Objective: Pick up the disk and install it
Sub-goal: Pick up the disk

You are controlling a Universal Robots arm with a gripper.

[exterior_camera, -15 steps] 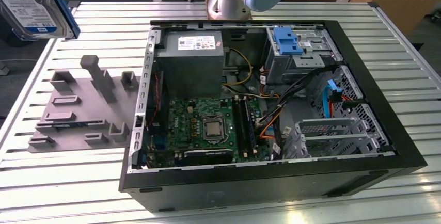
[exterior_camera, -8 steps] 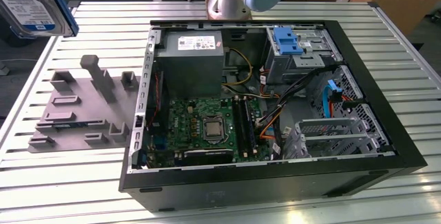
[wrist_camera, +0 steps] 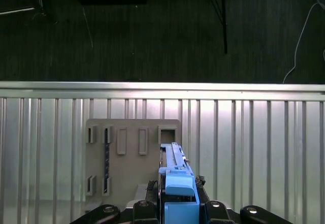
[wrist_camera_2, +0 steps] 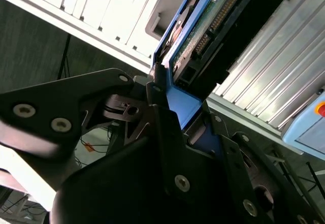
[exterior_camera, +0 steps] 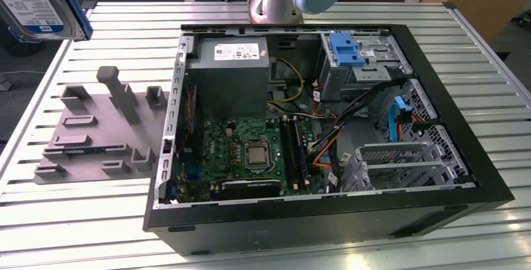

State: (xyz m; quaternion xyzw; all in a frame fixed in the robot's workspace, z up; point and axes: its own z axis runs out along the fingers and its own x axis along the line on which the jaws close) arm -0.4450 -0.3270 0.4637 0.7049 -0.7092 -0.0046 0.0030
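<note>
The disk point(exterior_camera: 35, 1), silver with a white-and-blue label in a blue plastic frame, hangs high at the exterior view's upper left, above the table's left edge. In the second wrist view my gripper point(wrist_camera_2: 179, 109) is shut on the blue frame at one end of the disk point(wrist_camera_2: 205, 28), whose green circuit side and connector face the camera. In the first wrist view the disk point(wrist_camera: 175, 170) appears edge-on, lifted above the grey fixture plate point(wrist_camera: 129, 148), with my gripper point(wrist_camera: 177, 206) clamped on its near end.
An open computer case point(exterior_camera: 464, 186) lies on the slatted metal table point(exterior_camera: 108, 220), with a grey power-supply box point(exterior_camera: 230, 71), a motherboard point(exterior_camera: 249, 152), a blue bracket point(exterior_camera: 346, 49) in the far bay and metal drive cages point(exterior_camera: 398, 161). The grey fixture plate point(exterior_camera: 99, 127) lies left of the case.
</note>
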